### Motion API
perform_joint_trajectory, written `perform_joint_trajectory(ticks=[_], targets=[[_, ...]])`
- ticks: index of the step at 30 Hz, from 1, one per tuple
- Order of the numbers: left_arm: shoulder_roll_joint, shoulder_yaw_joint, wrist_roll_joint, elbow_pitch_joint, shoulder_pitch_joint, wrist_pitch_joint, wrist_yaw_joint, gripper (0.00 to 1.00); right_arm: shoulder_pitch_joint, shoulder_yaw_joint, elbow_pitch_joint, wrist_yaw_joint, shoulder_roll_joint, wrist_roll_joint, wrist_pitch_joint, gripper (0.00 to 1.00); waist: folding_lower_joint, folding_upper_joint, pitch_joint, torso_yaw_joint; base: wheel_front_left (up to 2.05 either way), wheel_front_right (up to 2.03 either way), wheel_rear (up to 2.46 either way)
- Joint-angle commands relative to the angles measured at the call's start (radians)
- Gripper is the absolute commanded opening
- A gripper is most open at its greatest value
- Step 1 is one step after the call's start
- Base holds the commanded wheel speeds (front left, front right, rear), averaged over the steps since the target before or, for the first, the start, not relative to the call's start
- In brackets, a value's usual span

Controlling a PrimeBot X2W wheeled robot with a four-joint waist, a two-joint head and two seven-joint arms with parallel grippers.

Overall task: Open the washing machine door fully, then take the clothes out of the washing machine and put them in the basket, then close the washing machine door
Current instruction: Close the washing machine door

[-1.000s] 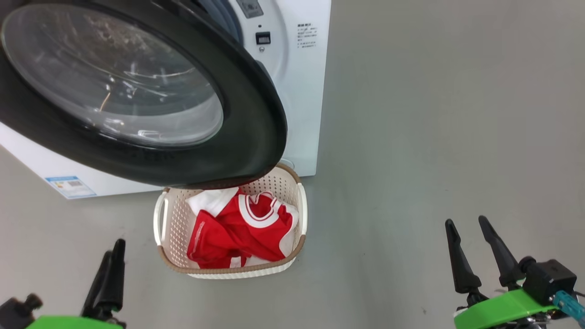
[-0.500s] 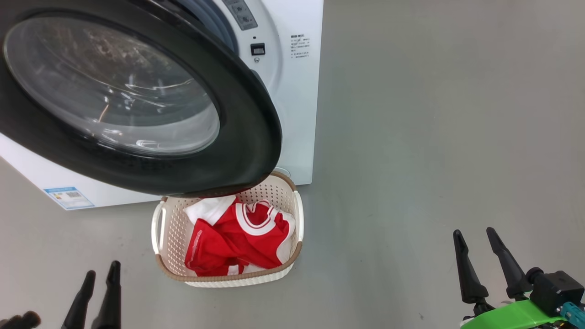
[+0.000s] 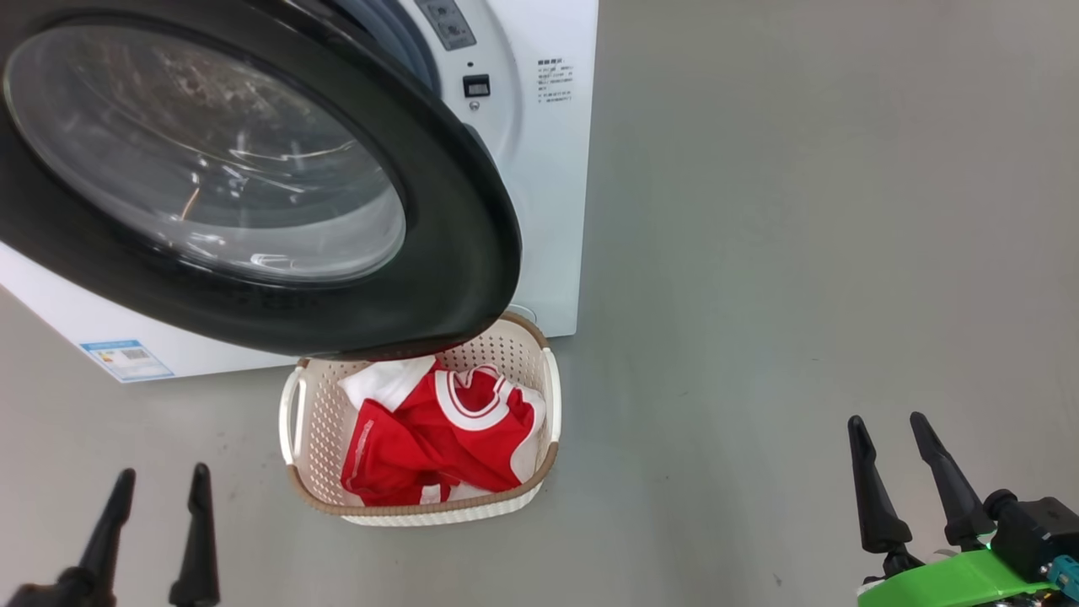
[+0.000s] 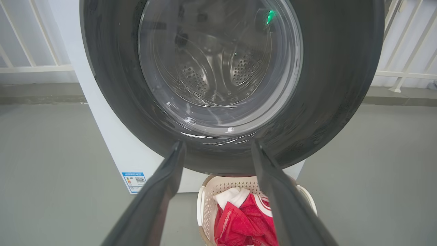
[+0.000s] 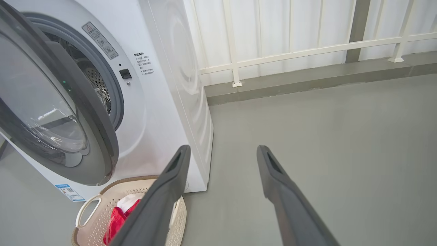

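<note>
The washing machine door (image 3: pixel 459 228) stands ajar, its black rim hanging over the back of the basket (image 3: pixel 320 426). The clothes (image 3: pixel 430 443), red jerseys with white trim and a white garment, lie inside the basket on the floor before the washing machine (image 3: pixel 548 211). At the lower left my left gripper (image 3: pixel 163 472) is open and empty, short of the basket's left side. In the left wrist view the left gripper (image 4: pixel 217 143) faces the door (image 4: pixel 341 85), with the basket (image 4: pixel 205 205) below. My right gripper (image 3: pixel 887 420) is open and empty over bare floor, far right of the basket. The right gripper (image 5: pixel 223 147) points past the machine (image 5: pixel 164 102).
Grey floor (image 3: pixel 801 253) stretches to the right of the machine. A white railing (image 5: pixel 290 54) and a low kerb run along the wall behind it. A blue label (image 3: pixel 126 358) sits at the machine's lower left corner.
My left gripper's fingers have spread only a little wider, and the gripper has dropped lower left. The right gripper has shifted slightly right. The head view has shifted a little.
</note>
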Motion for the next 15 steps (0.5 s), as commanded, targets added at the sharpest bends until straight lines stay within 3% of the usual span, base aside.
perform_joint_trajectory(ticks=[1,15], targets=[[-0.001,0.047,0.043,-0.032,-0.001,-0.012,-0.006,1.00,-0.011,0.015,-0.029,0.007,-0.013,0.003,-0.006,1.00,0.0000,-0.0001,0.002,0.002,0.00,0.00,0.00],[-0.024,0.033,0.068,-0.021,-0.001,-0.012,-0.006,1.00,-0.016,0.013,-0.022,0.007,-0.013,0.001,-0.006,1.00,0.0000,-0.0001,0.006,0.013,0.00,0.00,0.00]])
